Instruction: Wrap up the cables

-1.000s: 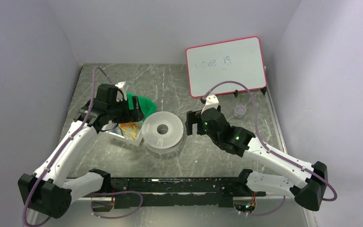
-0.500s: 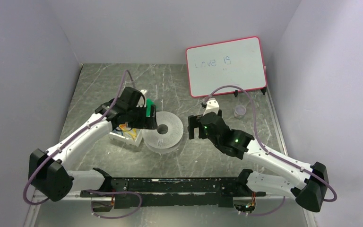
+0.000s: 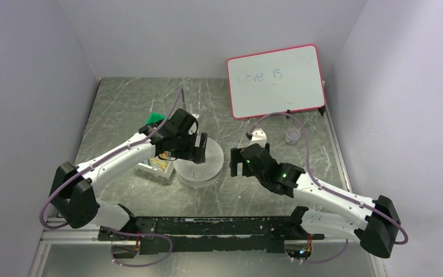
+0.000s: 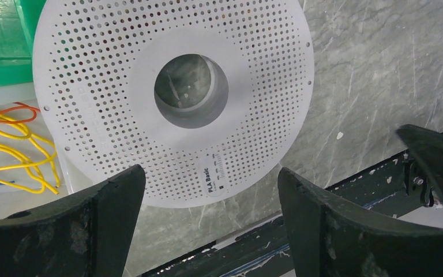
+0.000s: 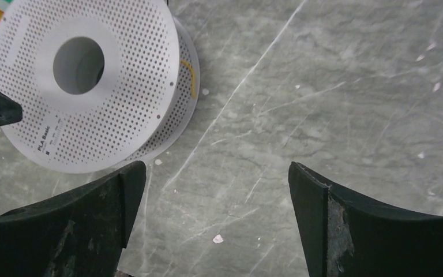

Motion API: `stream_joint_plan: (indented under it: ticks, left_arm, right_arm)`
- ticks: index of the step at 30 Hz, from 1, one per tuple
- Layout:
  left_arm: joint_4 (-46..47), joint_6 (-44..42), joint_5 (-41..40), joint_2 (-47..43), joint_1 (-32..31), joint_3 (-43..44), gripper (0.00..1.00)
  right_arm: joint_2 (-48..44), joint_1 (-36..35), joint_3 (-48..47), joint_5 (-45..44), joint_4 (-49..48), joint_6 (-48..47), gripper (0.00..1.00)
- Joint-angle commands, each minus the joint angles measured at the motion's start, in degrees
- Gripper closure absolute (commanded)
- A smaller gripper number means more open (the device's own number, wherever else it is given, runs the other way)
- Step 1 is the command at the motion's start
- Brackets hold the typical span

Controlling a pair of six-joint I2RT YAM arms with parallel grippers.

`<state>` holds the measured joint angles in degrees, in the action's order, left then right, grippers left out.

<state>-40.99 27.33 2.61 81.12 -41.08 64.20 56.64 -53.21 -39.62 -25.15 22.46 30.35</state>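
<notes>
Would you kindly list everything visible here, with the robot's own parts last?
spool: one, white, perforated, table centre
cable: one, orange-red, in the tray
other wires: several, yellow and blue, same tray
tray: one, white, left of the spool
green item: one, green, behind the tray
whiteboard: one, red-framed, back right
cup: one, clear, before the whiteboard
table: one, grey marbled, underneath
left gripper: one, black, open over the spool
right gripper: one, black, open right of the spool
</notes>
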Motion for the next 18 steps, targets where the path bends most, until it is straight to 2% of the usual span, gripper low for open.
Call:
stream_joint_plan:
  ticks: [1, 18]
  left_arm:
    - [0.7, 2.4, -2.5, -1.3, -1.3, 1.2, 0.11]
    - [0.8, 8.6, -14.3, -18.3, -1.6, -5.2, 0.09]
  right_arm:
    - [2.2, 0.4, 2.4, 4.2, -6.1, 4.3, 0.03]
    - [15.9, 9.2, 8.3, 28.2, -34.2, 15.3, 0.16]
